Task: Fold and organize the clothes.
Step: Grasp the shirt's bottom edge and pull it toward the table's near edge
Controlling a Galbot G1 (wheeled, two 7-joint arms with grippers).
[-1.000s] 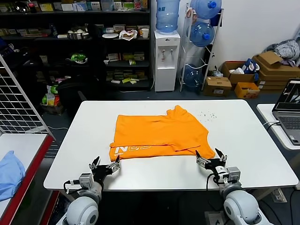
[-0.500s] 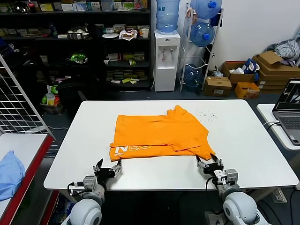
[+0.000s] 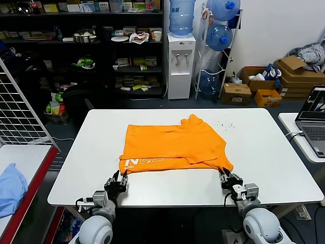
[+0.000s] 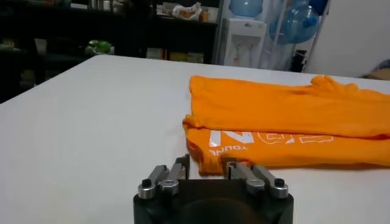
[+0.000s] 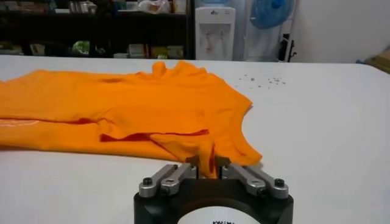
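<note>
The orange T-shirt (image 3: 172, 145) lies partly folded on the white table (image 3: 264, 152), its near edge turned up with white lettering showing. My left gripper (image 3: 118, 179) sits at the shirt's near left corner. In the left wrist view the gripper (image 4: 206, 165) is open, with the corner of the shirt (image 4: 286, 115) lying between its fingers and a gap on one side. My right gripper (image 3: 227, 178) is at the near right corner. In the right wrist view it (image 5: 207, 161) is shut on a bunched fold of the shirt (image 5: 122, 109).
A laptop (image 3: 315, 119) stands on a side table at the right. A light blue cloth (image 3: 10, 188) lies on a red-edged table at the left, in front of a wire grid (image 3: 20, 112). Shelves and a water dispenser (image 3: 180, 66) stand beyond the table.
Both grippers have come down slightly at the shirt's near corners. Their fingers have narrowed; the right one has closed on the fabric.
</note>
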